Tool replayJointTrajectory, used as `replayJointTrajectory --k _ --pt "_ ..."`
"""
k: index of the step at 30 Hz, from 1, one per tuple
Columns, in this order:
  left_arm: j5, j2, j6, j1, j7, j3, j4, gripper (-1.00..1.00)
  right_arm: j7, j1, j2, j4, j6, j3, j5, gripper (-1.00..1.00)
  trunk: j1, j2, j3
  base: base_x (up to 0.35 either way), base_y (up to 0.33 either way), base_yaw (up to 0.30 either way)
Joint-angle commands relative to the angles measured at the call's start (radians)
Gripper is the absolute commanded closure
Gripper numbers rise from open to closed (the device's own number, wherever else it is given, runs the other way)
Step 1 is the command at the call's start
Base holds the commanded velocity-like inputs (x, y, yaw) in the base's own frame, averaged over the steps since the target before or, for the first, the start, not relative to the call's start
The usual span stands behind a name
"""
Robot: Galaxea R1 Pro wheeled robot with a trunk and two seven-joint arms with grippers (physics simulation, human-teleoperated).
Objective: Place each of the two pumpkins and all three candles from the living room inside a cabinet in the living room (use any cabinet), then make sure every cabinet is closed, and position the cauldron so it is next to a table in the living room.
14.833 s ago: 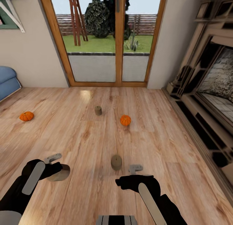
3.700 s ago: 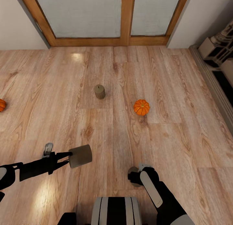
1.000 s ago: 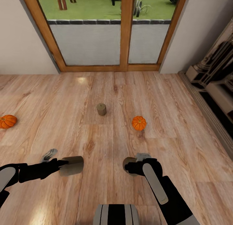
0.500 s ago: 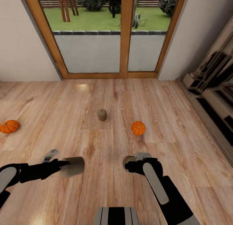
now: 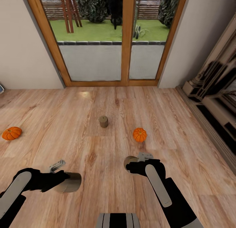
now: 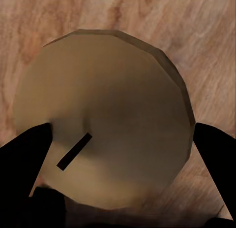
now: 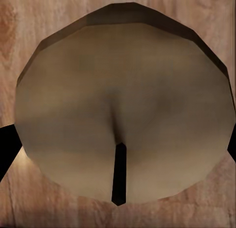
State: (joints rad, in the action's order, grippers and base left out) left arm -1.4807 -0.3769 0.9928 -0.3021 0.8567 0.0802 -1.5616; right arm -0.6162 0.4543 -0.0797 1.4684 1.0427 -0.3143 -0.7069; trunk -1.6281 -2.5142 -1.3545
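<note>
Altogether 3 candles, 1 held per fingers set [image 5: 65, 183] [image 5: 128, 165], third candle [image 5: 104, 121], 2 pumpkins [image 5: 140, 134].

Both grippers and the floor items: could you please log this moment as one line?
left gripper: shut on candle | right gripper: shut on second candle | floor: third candle, two pumpkins

Black arms with pale grey panels; black-and-grey striped trunk [image 5: 118, 220] below

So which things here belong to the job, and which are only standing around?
Job: candle in left gripper; candle in right gripper; candle on floor; near pumpkin; far-left pumpkin.
Not job: glass doors; fireplace.
</note>
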Motion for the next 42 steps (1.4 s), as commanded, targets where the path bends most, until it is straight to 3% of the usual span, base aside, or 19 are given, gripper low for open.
replayJointTrajectory --k 1,3,8,37,42 --pt "-0.01 0.015 -0.003 -0.001 0.033 0.005 -0.001 1.0 -0.011 0.001 0.0 0.0 0.002 0.0 -0.011 1.0 0.001 0.0 0.003 0.0 0.0 0.0" --pt "-0.01 0.04 -0.003 -0.002 0.078 0.012 -0.001 1.0 -0.011 0.0 0.0 0.001 0.002 -0.001 -0.01 1.0 0.002 0.0 0.011 0.0 0.0 0.0" --pt "-0.01 0.052 -0.003 -0.004 0.131 0.038 -0.003 1.0 -0.011 0.001 0.0 0.001 0.002 0.0 -0.011 1.0 0.004 0.002 0.03 0.0 0.0 0.0" --pt "-0.01 0.053 -0.003 -0.005 0.137 0.042 -0.003 1.0 -0.019 0.001 -0.003 -0.056 0.005 0.001 -0.015 1.0 0.017 0.008 0.143 0.0 0.0 0.0" --pt "-0.01 0.053 -0.003 -0.005 0.137 0.043 -0.002 1.0 -0.019 0.0 -0.01 -0.162 0.005 0.002 -0.016 1.0 0.019 0.01 0.162 0.0 0.0 0.0"
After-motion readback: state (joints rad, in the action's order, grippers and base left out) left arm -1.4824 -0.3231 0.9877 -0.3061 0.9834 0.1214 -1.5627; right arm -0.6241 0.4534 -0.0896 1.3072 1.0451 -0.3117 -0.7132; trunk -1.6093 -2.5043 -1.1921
